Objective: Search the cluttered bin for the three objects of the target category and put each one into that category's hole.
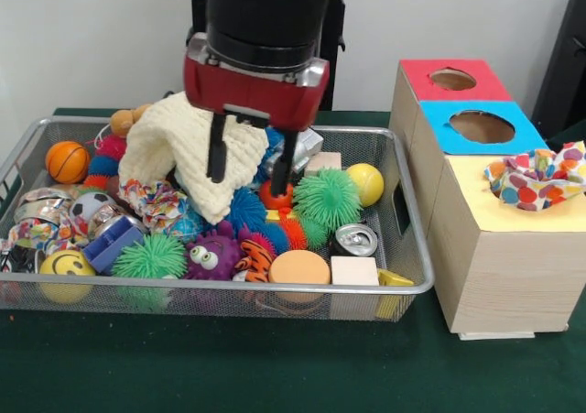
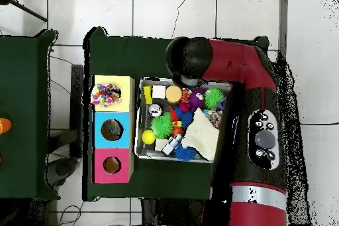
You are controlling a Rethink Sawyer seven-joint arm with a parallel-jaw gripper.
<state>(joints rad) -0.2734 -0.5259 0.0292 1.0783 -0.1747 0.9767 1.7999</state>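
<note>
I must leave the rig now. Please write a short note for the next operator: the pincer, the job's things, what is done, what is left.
Pincer: open, well above the front edge of the cluttered bin, fingers clear of the cream knitted cloth; nothing gripped.
Bin: full of balls, spiky toys, blocks, a can.
Wooden box: beside the bin, with red, blue and yellow tops. A polka-dot cloth sits in the yellow hole; red hole and blue hole look empty.
Done: seemingly one cloth placed.
Left: probably two more; the cream cloth looks like the next.
</note>
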